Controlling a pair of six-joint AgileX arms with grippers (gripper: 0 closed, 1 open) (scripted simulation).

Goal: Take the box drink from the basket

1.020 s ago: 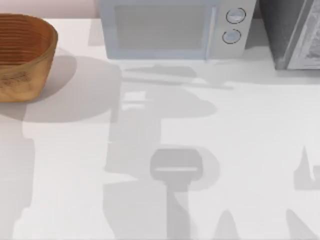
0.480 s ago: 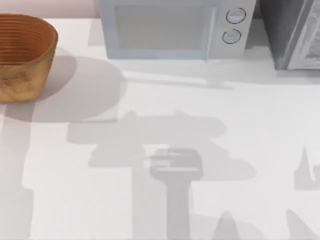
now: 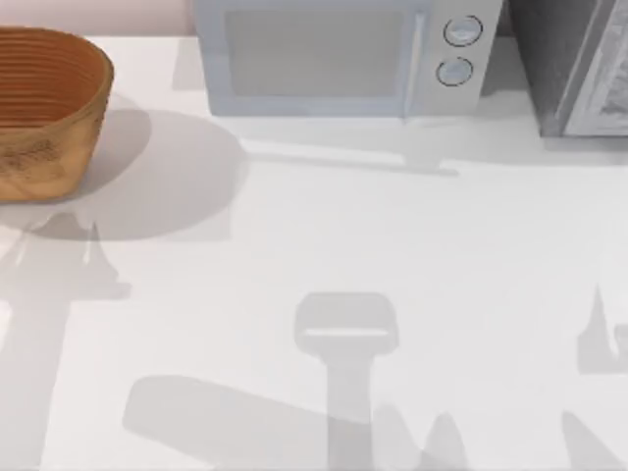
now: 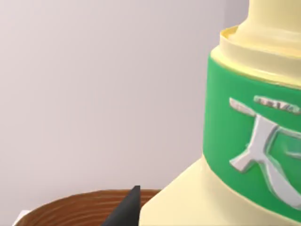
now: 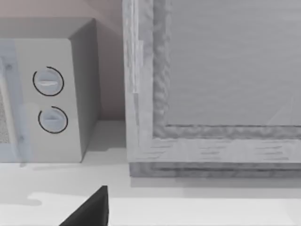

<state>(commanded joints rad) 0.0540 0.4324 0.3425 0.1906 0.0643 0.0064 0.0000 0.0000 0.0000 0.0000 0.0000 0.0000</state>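
The box drink (image 4: 244, 141) stands upright, long axis vertical, above the basket (image 4: 80, 209), beside the left gripper's fingertip (image 4: 126, 211); grip unclear.

Basket (image 3: 44, 108) cut off at left edge; box drink (image 4: 244, 141) cropped.

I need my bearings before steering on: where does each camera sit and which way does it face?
Top view: above the white table, looking down on the woven orange-brown basket and grey microwave; arm shadows.
Left wrist view: on the left wrist, facing the yellowish green-banded box drink above the basket rim; one dark fingertip.
Right wrist view: on the right wrist, facing the microwave; one dark fingertip.
Shared: basket, microwave.
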